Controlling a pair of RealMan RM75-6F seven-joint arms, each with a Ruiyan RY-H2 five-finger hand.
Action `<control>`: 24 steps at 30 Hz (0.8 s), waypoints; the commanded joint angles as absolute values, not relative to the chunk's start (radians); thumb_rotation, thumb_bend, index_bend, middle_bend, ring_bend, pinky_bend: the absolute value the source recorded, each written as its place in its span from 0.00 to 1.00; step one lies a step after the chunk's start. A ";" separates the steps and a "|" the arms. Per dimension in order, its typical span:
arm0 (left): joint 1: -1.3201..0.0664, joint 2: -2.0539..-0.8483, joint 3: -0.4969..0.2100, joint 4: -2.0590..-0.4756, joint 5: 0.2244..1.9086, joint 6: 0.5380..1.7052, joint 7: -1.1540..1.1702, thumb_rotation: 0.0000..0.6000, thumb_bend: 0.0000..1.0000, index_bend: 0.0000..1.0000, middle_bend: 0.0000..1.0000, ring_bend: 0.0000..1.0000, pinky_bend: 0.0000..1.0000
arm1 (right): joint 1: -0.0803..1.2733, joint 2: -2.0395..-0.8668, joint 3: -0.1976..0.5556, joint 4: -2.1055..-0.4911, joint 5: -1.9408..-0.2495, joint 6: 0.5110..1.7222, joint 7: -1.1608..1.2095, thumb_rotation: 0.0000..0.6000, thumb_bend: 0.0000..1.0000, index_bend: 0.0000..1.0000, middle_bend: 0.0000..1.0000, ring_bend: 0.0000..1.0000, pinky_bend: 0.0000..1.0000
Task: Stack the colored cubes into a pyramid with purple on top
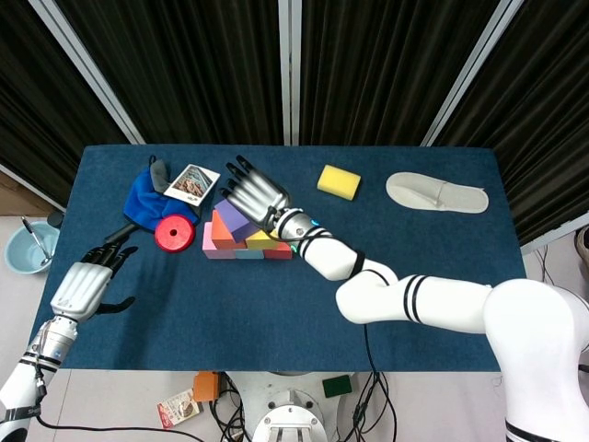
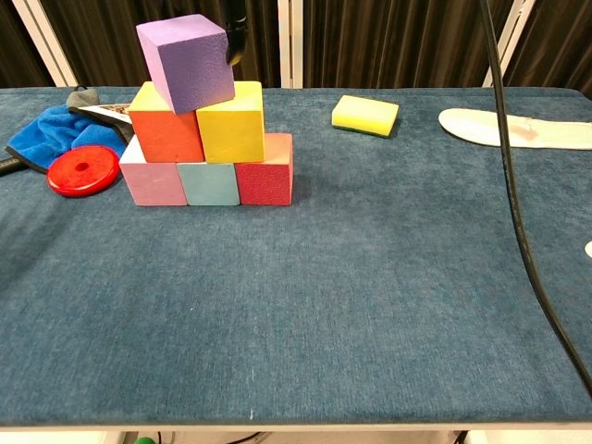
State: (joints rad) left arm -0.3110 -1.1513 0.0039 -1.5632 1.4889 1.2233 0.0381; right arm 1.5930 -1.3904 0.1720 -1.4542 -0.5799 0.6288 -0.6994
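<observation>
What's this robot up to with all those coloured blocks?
It is building a pyramid of cubes. The purple cube sits tilted on top of the orange cube and yellow cube. The right hand, fingers spread, is beside it. The left hand rests open at the table's edge.

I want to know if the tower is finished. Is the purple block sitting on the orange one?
Touching. The chest view shows the purple block resting tilted on the orange block and the yellow block, no gap.
</observation>
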 commanded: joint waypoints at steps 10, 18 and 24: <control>-0.310 -1.147 0.003 -1.563 1.488 1.224 0.025 0.84 0.17 0.12 0.03 0.09 0.18 | 1.596 -1.446 0.153 -1.362 -0.662 0.590 -0.617 1.00 0.03 0.37 0.30 0.00 0.00; -0.306 -1.147 0.005 -1.558 1.490 1.227 0.021 0.84 0.17 0.12 0.03 0.09 0.18 | 1.594 -1.434 0.160 -1.381 -0.659 0.649 -0.607 1.00 0.08 0.44 0.39 0.04 0.00; -0.306 -1.147 0.004 -1.560 1.500 1.236 0.019 0.83 0.17 0.12 0.03 0.09 0.18 | 1.598 -1.414 0.166 -1.465 -0.505 0.755 -0.652 1.00 0.08 0.45 0.42 0.07 0.00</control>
State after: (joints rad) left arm -0.3058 -1.1472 0.0038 -1.5600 1.5000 1.2360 0.0186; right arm 1.5934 -1.4229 0.1643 -1.4274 -0.5769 0.7070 -0.6224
